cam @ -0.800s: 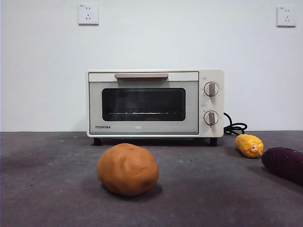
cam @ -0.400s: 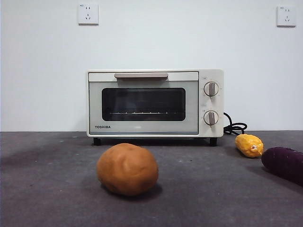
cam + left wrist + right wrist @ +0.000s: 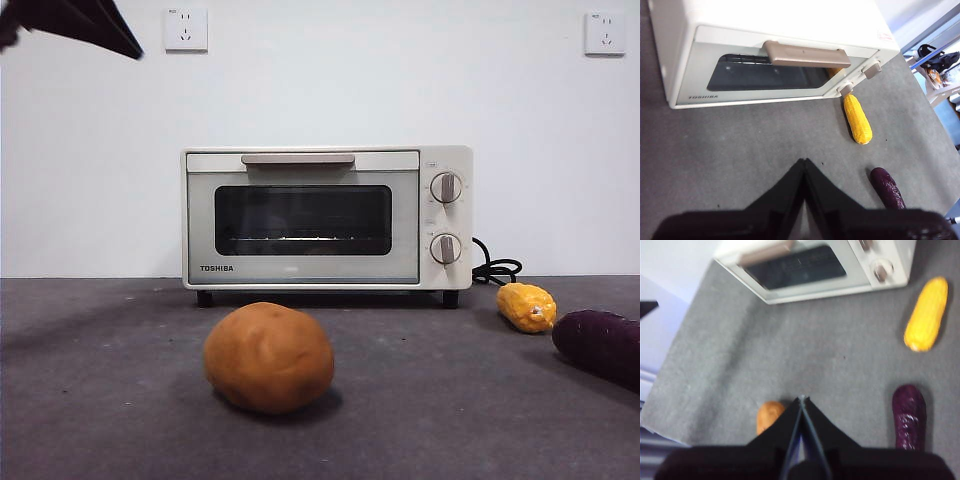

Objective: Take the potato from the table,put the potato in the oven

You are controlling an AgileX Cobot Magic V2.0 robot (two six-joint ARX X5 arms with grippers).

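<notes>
Nothing of my job is done yet: the potato (image 3: 268, 357) sits untouched on the grey surface (image 3: 100, 400), in front of the oven (image 3: 326, 219) and well apart from it. The oven's door is closed, handle (image 3: 298, 159) up, and through the dark glass I see only a bare rack, no food inside. Opening that door, grasping the potato and carrying it in are all left, I judge. My left claw (image 3: 804, 161) is clenched on nothing in front of the oven; my right claw (image 3: 802, 398), likewise clenched and empty, hangs clear of the potato. Corn (image 3: 527, 306) and an eggplant (image 3: 600, 346) lie off the oven's knob side.
</notes>
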